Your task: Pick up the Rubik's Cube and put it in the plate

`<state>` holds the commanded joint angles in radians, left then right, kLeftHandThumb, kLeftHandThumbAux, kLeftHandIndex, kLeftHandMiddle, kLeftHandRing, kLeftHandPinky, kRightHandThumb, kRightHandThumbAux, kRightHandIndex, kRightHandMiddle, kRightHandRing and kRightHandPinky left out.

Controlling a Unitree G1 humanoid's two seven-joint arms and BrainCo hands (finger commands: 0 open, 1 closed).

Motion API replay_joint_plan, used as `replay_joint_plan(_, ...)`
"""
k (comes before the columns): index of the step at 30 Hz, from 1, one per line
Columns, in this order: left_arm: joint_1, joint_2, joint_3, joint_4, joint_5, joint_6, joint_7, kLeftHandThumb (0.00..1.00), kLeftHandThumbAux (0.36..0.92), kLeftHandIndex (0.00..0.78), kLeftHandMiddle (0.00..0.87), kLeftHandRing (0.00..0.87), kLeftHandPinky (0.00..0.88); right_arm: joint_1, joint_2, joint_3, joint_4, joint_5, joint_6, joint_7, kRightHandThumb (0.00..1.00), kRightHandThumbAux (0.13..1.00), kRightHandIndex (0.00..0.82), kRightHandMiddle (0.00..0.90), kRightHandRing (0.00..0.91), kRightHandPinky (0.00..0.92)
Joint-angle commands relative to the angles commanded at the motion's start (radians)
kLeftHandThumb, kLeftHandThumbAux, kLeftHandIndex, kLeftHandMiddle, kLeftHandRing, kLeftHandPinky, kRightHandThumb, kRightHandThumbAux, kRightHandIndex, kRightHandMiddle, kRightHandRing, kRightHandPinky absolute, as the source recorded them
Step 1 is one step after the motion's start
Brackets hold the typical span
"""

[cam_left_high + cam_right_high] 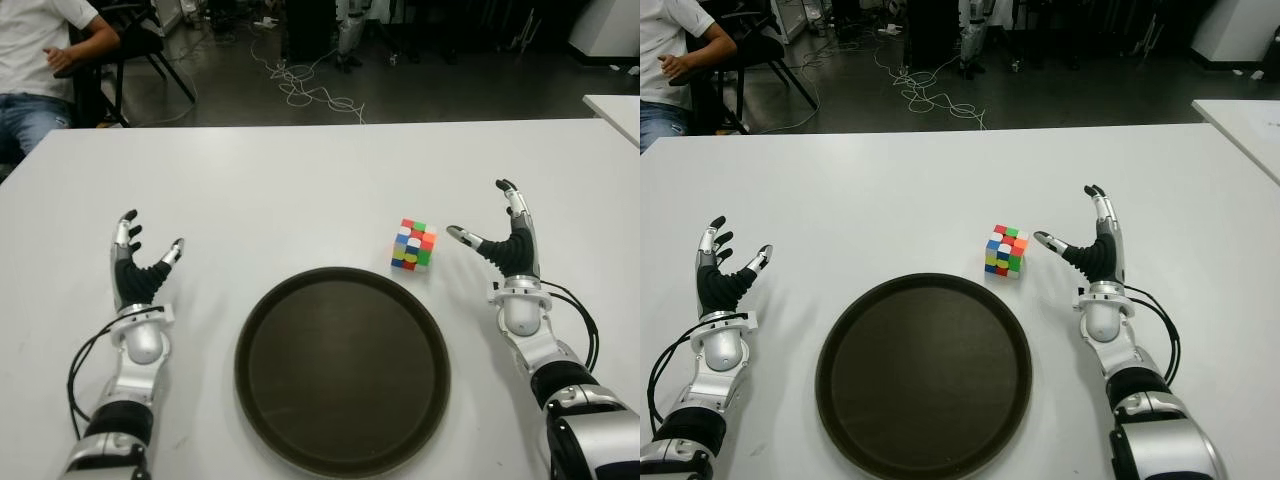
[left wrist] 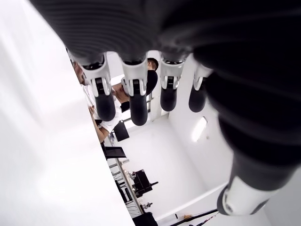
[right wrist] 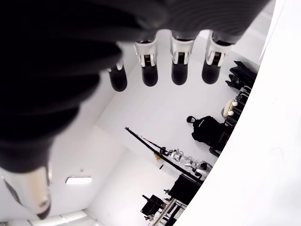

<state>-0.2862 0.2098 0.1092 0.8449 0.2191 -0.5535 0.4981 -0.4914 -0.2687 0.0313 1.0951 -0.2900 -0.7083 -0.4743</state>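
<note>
Rubik's Cube [image 1: 414, 245], multicoloured plastic, sits at the round dark plate's [image 1: 262, 380] one o'clock; the spread, empty right hand [image 1: 505, 245] could nudge it away.

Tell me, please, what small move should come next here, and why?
Probably the right robot hand should move toward its left to bring its open fingers around the cube. The cube stands on the table just beyond the plate, untouched, and the right robot hand is beside it, apart. The left robot hand is open too, but to the left of the plate.
</note>
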Motion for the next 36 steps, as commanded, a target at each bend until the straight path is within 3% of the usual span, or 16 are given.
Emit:
replay_joint_plan(6, 0.004, -0.007, -0.005, -0.006, 0.01, -0.002, 0.012, 0.0, 0.727, 0.07, 0.103, 0.124, 0.16, -0.011, -0.006, 0.016, -0.016, -0.013, 0.001, 0.031, 0.0, 0.6, 0.069, 0.023, 0.055, 0.105)
replay_joint_plan(13, 0.002, -0.016, -0.006, -0.007, -0.001, -0.011, 0.009, 0.001, 0.751, 0.074, 0.129, 0.17, 0.254, -0.035, -0.027, 0.043, -0.037, -0.044, 0.024, 0.069, 0.0, 0.586, 0.057, 0.028, 0.061, 0.118)
replay_joint_plan(18, 0.008, -0.02, -0.01, -0.026, 0.004, -0.004, 0.01, 0.0, 0.739, 0.072, 0.118, 0.157, 0.217, -0.074, -0.041, 0.084, -0.106, -0.065, 0.055, 0.172, 0.0, 0.61, 0.063, 0.032, 0.049, 0.098)
replay_joint_plan(24, 0.032, -0.025, -0.022, -0.082, 0.019, 0.03, 0.009, 0.0, 0.712, 0.059, 0.087, 0.108, 0.137, -0.078, -0.073, 0.124, -0.172, -0.104, 0.089, 0.245, 0.0, 0.546, 0.073, 0.033, 0.045, 0.089)
replay_joint_plan(26, 0.041, -0.028, -0.025, -0.104, 0.023, 0.047, 0.007, 0.0, 0.703, 0.055, 0.079, 0.094, 0.123, -0.093, -0.079, 0.145, -0.193, -0.126, 0.116, 0.27, 0.0, 0.538, 0.09, 0.048, 0.073, 0.136)
replay_joint_plan(30, 0.057, -0.035, -0.028, -0.143, 0.033, 0.072, 0.01, 0.0, 0.695, 0.055, 0.07, 0.08, 0.107, -0.11, -0.076, 0.176, -0.244, -0.154, 0.172, 0.314, 0.0, 0.555, 0.09, 0.066, 0.108, 0.176)
replay_joint_plan(36, 0.071, -0.04, -0.028, -0.171, 0.04, 0.089, 0.01, 0.0, 0.686, 0.057, 0.075, 0.08, 0.106, -0.096, -0.07, 0.209, -0.317, -0.18, 0.231, 0.361, 0.0, 0.601, 0.075, 0.067, 0.111, 0.174)
